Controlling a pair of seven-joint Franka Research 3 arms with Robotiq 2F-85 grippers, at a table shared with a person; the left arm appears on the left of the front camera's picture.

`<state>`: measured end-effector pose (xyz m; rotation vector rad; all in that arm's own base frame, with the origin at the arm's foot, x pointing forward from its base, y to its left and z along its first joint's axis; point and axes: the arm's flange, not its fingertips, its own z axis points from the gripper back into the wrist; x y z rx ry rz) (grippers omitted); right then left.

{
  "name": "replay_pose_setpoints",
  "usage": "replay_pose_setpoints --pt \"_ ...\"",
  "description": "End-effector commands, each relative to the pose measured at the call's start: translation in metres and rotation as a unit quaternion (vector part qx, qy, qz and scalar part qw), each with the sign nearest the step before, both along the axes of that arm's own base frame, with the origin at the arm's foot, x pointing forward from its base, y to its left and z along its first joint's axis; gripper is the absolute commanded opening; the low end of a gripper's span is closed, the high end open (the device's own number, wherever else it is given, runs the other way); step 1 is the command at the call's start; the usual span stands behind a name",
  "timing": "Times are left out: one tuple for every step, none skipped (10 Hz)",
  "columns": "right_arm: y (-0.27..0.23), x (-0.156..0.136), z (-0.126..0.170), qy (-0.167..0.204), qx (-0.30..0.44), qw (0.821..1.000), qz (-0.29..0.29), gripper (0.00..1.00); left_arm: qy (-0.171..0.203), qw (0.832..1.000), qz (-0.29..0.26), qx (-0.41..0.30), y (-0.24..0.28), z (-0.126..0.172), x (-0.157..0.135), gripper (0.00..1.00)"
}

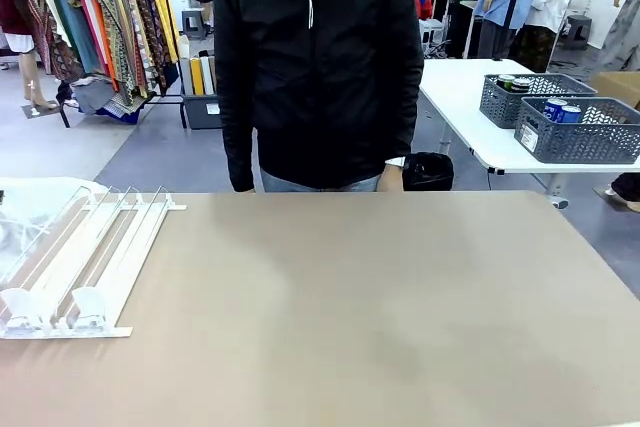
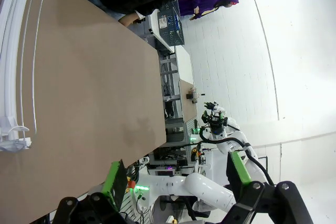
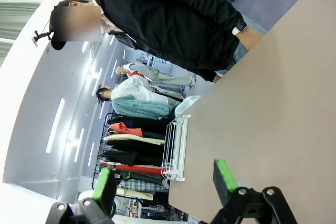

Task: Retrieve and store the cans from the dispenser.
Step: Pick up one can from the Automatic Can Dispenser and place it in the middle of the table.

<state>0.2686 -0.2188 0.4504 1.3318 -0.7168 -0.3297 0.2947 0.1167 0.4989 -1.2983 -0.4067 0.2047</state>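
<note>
Nearest the front camera lies bare tan counter (image 1: pixel 380 307), and at its left edge sits the dispenser (image 1: pixel 75 262), a flat white-and-clear plastic rack with sloped lanes, thin rail dividers and small curved stoppers at the near end. Its lanes look empty. Cans (image 1: pixel 562 113) with blue sides and silver tops stand in a grey lattice basket (image 1: pixel 580 132) on a separate white table far off at the back right, well apart from the rack; a second grey basket (image 1: pixel 535 97) sits just behind it.

Judging by their look, such cans would be light if empty, heavier if full, stiff but dentable, and smooth enough to slip; a grip across the middle of the cylinder, pads on opposite sides, seems safest. The rack itself appears thin and brittle and could slide if nudged.

A person in a black jacket (image 1: pixel 318 67) stands at the far side of the counter.

From the left wrist camera, the left hand (image 2: pixel 176 174) hangs released beyond the counter's edge, green pads (image 2: pixel 114 178) spread wide with nothing between them, the rack at the far top left. From the right wrist camera, the right hand (image 3: pixel 165 182) is likewise spread and empty, raised off the counter and aimed along it toward the rack.
</note>
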Motion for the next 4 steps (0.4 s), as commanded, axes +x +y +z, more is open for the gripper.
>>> replay_pose_setpoints --pt "0.0015 0.0015 0.0030 -0.009 0.003 1.000 -0.003 1.00 -0.012 1.000 -0.001 -0.005 -0.0014 0.0004 0.0012 1.00" --pt "0.0015 0.0015 0.0030 -0.009 0.003 1.000 -0.003 1.00 -0.012 1.000 -0.001 -0.005 -0.0014 0.0004 0.0012 1.00" --pt "0.0015 0.0015 0.0030 -0.009 0.003 1.000 -0.003 1.00 -0.012 1.000 -0.001 -0.005 -0.0014 0.0004 0.0012 1.00" --pt "0.0015 0.0015 0.0030 -0.009 0.003 1.000 -0.003 1.00 -0.012 1.000 -0.001 -0.005 -0.0014 0.0004 0.0012 1.00"
